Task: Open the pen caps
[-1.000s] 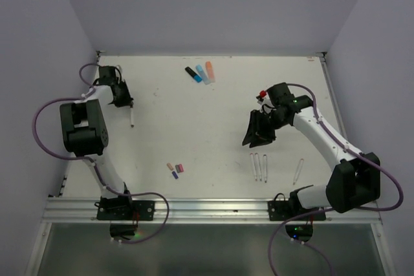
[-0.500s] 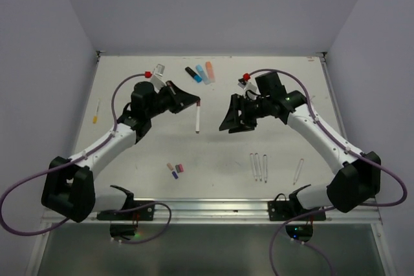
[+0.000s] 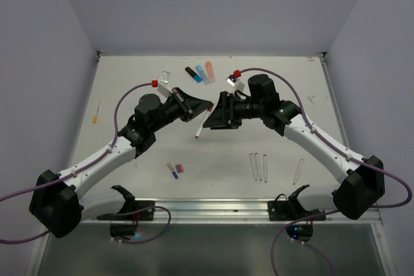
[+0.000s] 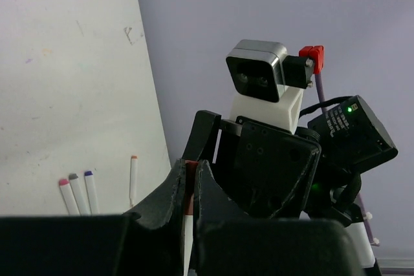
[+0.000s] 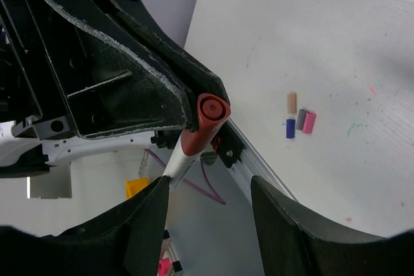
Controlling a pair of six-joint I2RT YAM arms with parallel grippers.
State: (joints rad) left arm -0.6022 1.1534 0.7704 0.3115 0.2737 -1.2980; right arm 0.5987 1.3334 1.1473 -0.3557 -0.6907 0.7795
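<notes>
The left gripper (image 4: 189,171) clamped a white pen (image 5: 176,161). Its dark red cap (image 5: 211,114), round with a dimpled end, sat in the left fingertips, just ahead of the right gripper (image 5: 210,189), whose fingers stood apart.

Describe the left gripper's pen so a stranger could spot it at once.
Look above the table, where both arms meet. There the left gripper is shut on a thin white pen. Unlike the pens lying flat, it hangs in the air, dark red cap on.

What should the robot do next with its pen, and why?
Probably move the right gripper forward and close it on the white barrel. The left gripper grips the pen by its cap, and the barrel sits ahead of the open right gripper, untouched.
</notes>
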